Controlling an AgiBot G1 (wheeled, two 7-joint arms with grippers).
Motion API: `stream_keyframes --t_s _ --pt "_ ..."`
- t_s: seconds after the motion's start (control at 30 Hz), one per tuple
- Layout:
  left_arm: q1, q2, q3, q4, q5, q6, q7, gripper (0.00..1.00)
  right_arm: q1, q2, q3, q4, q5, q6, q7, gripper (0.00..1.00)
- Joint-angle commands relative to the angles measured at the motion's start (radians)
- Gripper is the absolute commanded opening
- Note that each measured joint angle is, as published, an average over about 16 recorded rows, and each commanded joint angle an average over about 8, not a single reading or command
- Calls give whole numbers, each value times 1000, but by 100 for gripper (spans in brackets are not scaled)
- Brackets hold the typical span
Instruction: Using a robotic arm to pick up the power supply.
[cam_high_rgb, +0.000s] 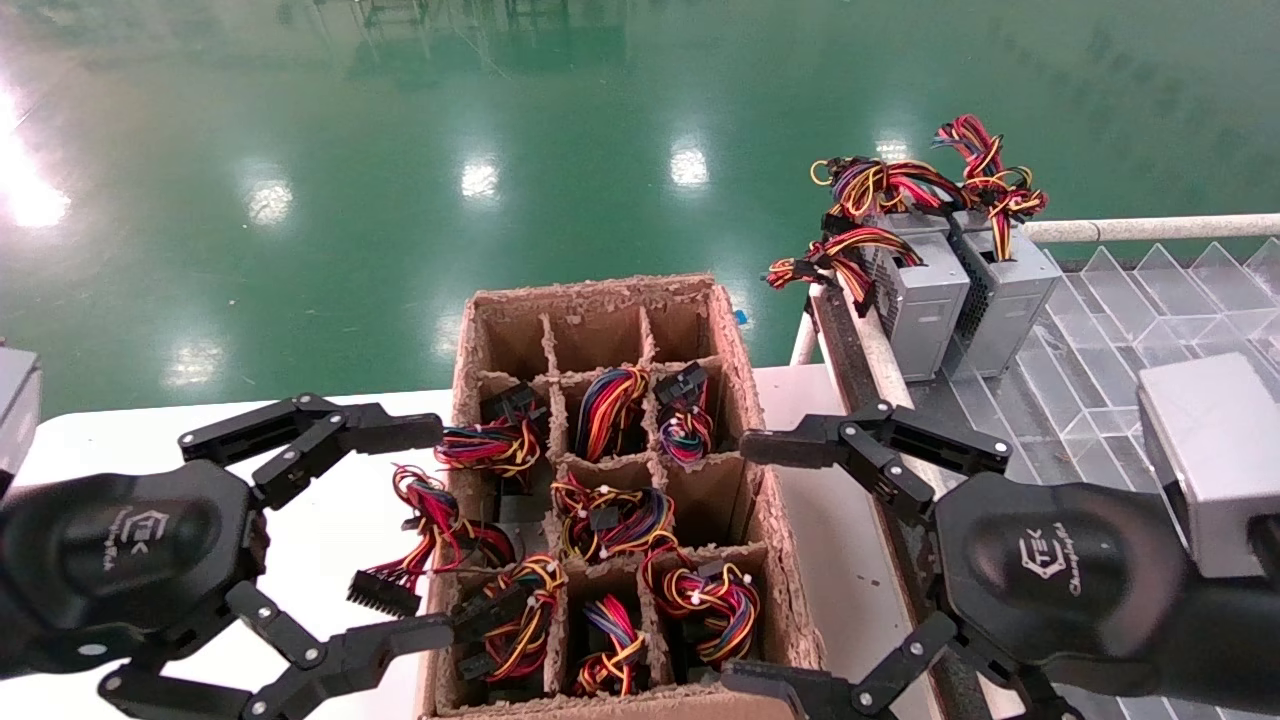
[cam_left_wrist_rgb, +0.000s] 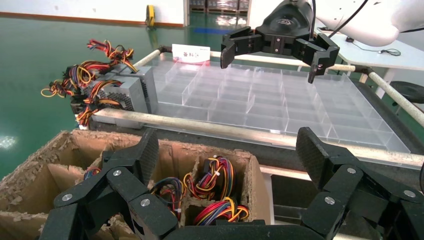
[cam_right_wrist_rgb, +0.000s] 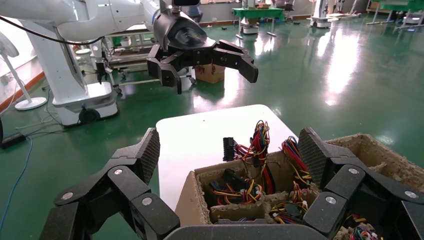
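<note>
Both grippers sit closest in the head view: left gripper (cam_high_rgb: 440, 530) spread wide at the left edge of the cardboard box (cam_high_rgb: 740, 370), right gripper (cam_high_rgb: 745, 565) spread just as wide at its right edge, neither holding anything. Nothing grabbed yet, so the pick hasn't started; approach, close and lift are all left, by my read. Power supplies (cam_high_rgb: 920, 300) stand as a pair on the clear tray (cam_high_rgb: 1170, 290) to my right, beyond the right gripper and well apart from it. They stand on end, long axis roughly vertical, wire bundles sprouting from the top toward the far-left, mesh face turned toward the box side. More cable bundles fill the box compartments, so more units may sit down in there; bodies hidden, can't tell. Left wrist view: my left fingers (cam_left_wrist_rgb: 135, 165) are splayed over the box, empty; the two grey units (cam_left_wrist_rgb: 127, 92) sit at the tray's far corner, wires hanging off the rail side; the right gripper (cam_left_wrist_rgb: 272, 52) hovers over the tray, open. Right wrist view: right fingers (cam_right_wrist_rgb: 135, 160) splayed over the box corner, nothing between them; left gripper (cam_right_wrist_rgb: 210, 67) opposite above the white table (cam_right_wrist_rgb: 200, 135), also open. No power supply body visible in this one.
</note>
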Motion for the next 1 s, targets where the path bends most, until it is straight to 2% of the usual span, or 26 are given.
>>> stream_keyframes --t_s 0.03,0.3,0.33,0.57,0.6,0.77,0.97,1.0 --pt "0 0 0 0 0 0 0 100 0 0 0 0 0 0 0 100" --pt "0 0 0 0 0 0 0 100 0 0 0 0 0 0 0 100" --pt "0 0 0 0 0 0 0 92 0 0 0 0 0 -1 0 100" --pt "0 0 0 0 0 0 0 5 2 8 -4 9 -19 0 -4 100" --pt "0 0 0 0 0 0 0 0 3 11 -5 13 -27 2 -5 100" --pt "0 0 0 0 0 0 0 0 7 31 -18 32 -97 28 -13 100" --pt "0 0 0 0 0 0 0 0 -1 34 -45 37 -197 94 -2 100" --pt "0 0 0 0 0 0 0 0 -4 31 -50 37 -208 104 3 97"
